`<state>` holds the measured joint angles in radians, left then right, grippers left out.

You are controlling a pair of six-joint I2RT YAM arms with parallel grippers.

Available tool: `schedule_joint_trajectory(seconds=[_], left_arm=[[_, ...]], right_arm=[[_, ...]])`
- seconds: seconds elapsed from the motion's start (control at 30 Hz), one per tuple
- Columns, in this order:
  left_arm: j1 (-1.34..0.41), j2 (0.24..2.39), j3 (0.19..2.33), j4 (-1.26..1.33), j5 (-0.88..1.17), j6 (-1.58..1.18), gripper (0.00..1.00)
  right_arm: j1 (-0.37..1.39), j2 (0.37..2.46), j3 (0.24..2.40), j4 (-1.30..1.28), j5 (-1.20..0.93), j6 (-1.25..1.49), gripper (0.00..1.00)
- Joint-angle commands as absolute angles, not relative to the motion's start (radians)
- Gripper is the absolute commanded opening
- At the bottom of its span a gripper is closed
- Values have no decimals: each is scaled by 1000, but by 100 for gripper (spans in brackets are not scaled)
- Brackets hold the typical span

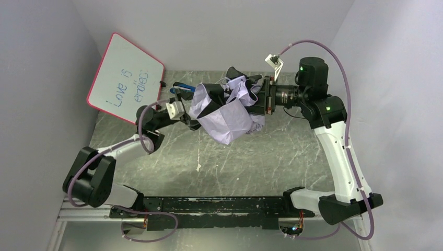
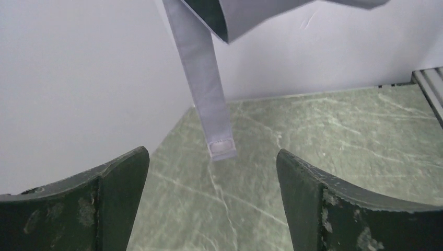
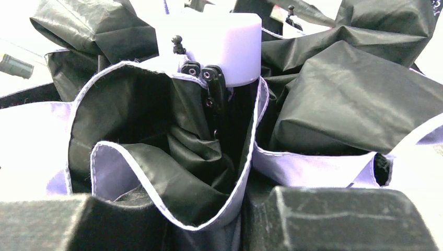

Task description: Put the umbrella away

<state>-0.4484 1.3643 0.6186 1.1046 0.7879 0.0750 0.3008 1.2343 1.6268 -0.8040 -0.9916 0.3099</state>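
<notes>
Now: I have the umbrella (image 1: pixel 227 112) held up off the surface (image 1: pixel 235 162), over its back middle. It is collapsed but loose, with the canopy bunched in lilac and black folds.
Right pincer: (image 3: pixel 209 225) clenched on the bunched canopy, close to the ribs (image 3: pixel 214 89) and the lilac handle (image 3: pixel 230 44). It alone carries the umbrella.
Left pincer: (image 2: pixel 211 204) released, with the jaws wide and nothing between them. It sits at the umbrella's left side.
Strap: (image 2: pixel 206 89) hangs free and straight down just ahead of the left pincer, touching neither jaw. The fastening patch (image 2: pixel 221 149) at its end is stuck to nothing.
Done: by my judgement, the collapsing. The handle sits right against the folded rib joints.
Left: gather and roll the loose folds, wrap the strap round them and press the patch shut, then set the umbrella down. I see no sleeve or bin for it.
Writing: the whiteboard (image 1: pixel 125 78), leaning at the back left, reads "Love is" by hand. The second line looks like "endless", but I cannot make out its last letters.
Brands: none I can read on the umbrella or the arms.
</notes>
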Motion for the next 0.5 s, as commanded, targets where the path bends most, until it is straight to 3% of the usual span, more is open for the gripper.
schedule_joint_trajectory(seconds=[0.0, 0.17, 0.47], left_arm=[[-412, 1455, 716, 1429, 1023, -140, 96], [-403, 1639, 833, 1802, 1122, -521, 97], [-446, 1749, 956, 1731, 1132, -539, 97]], right_arm=[[314, 1199, 1644, -745, -1090, 312, 0], [321, 1203, 1640, -730, -1124, 311, 0], [322, 1203, 1617, -706, -1146, 322, 0]])
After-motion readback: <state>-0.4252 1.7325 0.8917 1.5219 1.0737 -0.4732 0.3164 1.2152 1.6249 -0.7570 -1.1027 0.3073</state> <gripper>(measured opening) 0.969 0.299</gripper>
